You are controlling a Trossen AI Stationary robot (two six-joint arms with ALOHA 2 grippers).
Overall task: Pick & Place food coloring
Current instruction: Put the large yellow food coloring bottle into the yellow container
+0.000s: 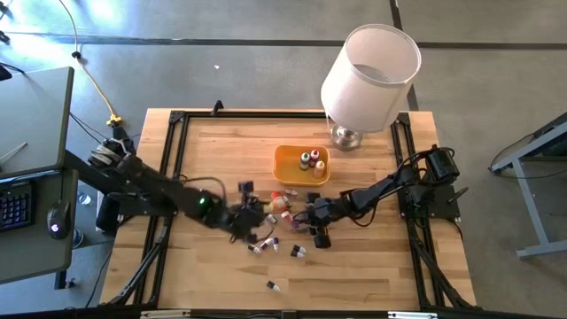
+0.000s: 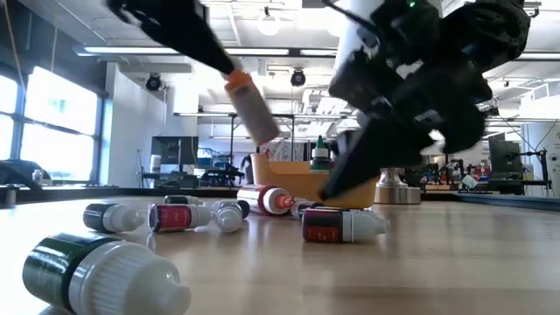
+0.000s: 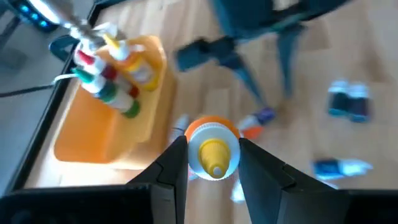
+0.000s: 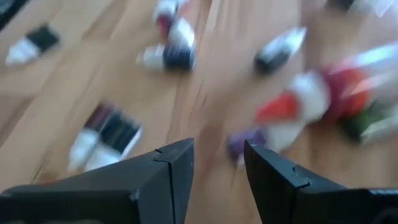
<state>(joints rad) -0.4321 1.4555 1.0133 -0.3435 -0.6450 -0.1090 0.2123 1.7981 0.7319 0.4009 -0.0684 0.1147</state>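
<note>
We see a smooth, pale wooden tabletop [image 1: 354, 266], a glossy orange plastic tray [image 1: 288, 164], a polished metal lamp base [image 1: 347, 137] and glossy plastic food coloring bottles [image 2: 337, 225].

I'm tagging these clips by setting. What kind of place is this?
Probably a robotics lab or workshop. The wooden table has a black frame with two arms mounted on it, the floor is bare concrete, and the low view shows a large open room with monitors and strip lights.

Tray [image 1: 285, 168] at table [image 1: 221, 283] centre, bottles standing [image 1: 311, 160] in it; lamp [image 1: 368, 71] behind it. Loose bottles [image 1: 276, 217] lie before the tray, between the two arms; one bottle [image 1: 274, 285] farther front.
</note>
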